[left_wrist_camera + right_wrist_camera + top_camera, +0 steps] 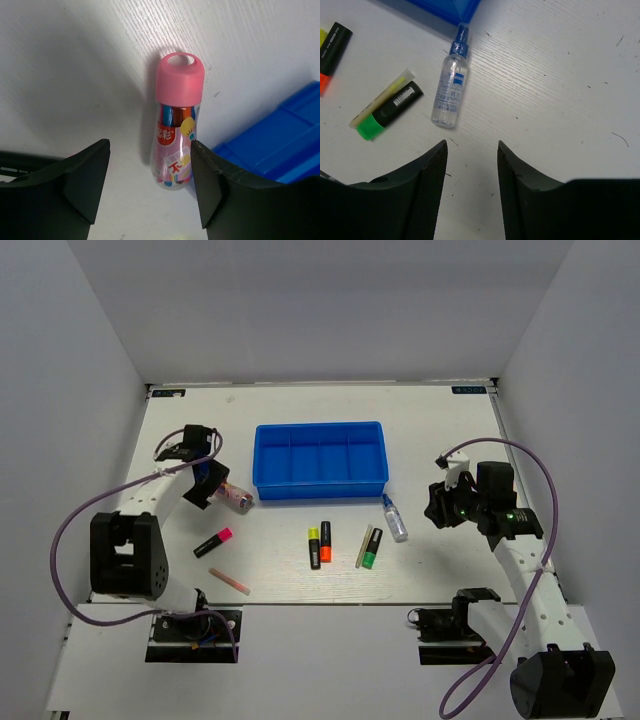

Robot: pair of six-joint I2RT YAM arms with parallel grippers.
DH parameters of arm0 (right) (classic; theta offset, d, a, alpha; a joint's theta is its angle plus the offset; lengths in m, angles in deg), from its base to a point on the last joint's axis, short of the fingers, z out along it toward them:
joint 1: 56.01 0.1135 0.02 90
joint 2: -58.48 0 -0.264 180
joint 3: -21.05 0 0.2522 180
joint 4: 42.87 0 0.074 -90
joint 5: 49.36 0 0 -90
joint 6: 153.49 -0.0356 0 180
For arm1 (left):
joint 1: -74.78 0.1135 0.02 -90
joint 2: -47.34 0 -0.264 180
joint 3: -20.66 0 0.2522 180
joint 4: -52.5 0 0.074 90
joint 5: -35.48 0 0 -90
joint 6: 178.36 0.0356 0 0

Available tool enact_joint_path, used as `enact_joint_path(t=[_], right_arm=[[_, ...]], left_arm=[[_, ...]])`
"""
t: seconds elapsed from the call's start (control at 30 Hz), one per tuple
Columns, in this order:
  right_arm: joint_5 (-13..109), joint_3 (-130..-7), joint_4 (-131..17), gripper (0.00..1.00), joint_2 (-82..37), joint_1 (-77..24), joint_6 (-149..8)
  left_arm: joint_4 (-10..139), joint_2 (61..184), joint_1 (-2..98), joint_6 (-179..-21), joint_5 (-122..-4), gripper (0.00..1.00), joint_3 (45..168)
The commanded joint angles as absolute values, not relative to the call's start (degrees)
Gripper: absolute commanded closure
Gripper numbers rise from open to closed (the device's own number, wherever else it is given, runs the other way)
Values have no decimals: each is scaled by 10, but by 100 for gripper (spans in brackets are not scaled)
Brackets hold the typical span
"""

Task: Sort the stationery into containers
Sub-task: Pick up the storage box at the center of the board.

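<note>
The left claw (150, 150) hangs low over the worktop (75, 60), its jaws apart. The pink-capped tube (176, 125) lies flat between them, close against one finger (210, 185) and clear of the other, so it isn't gripped. It lies just beside a corner of the blue tray (285, 140). The right claw (471, 147) stands partly open above the worktop with nothing in it. Just ahead of it lies the clear blue-capped bottle (449, 95), its cap towards the tray. Beside the bottle, a green-tipped highlighter (390, 112) and a thin beige stick (382, 102) lie together.

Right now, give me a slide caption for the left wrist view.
Left tool open, pink-capped tube lying between its fingers, blue tray alongside.
</note>
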State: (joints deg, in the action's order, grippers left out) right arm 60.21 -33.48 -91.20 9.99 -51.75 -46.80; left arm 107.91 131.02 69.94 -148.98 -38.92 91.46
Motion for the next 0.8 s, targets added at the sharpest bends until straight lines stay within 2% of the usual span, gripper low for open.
enact_joint_path(t=[0.0,0.17,0.3,0.37,0.47,0.5,0.57,0.6,0.67,0.7,0.77], right_arm=[[598,-339,-900,52,99,-514,-467],[609,-340,-906,52,101,-514,-468],[608,-339,-910,52,99,-513,-467],[604,-339,-906,52,97,-512,-464],[600,-338,-904,52,98,-513,-466],[598,-337,-905,52,97,-513,-465],[596,-338,-904,52,99,-513,-465],[595,-338,-903,52,97,-513,-466],[594,-338,-903,52,100,-513,-465],[594,-338,-904,52,101,-515,-467],[599,-337,-905,50,102,-512,-467]], left_arm=[[1064,1345,713,-1529,-423,23,952],[1020,1397,715,-1522,-429,19,958],[1033,1451,718,-1519,-424,19,982],[1034,1475,720,-1518,-424,22,988],[1048,1501,723,-1513,-426,41,1008],[1055,1506,721,-1509,-427,54,1013],[1074,1515,722,-1494,-428,62,1030],[1077,1515,722,-1484,-428,72,1033],[1077,1505,726,-1472,-429,83,1032],[1080,1494,730,-1467,-430,96,1028],[1065,1457,736,-1432,-435,100,1031]])
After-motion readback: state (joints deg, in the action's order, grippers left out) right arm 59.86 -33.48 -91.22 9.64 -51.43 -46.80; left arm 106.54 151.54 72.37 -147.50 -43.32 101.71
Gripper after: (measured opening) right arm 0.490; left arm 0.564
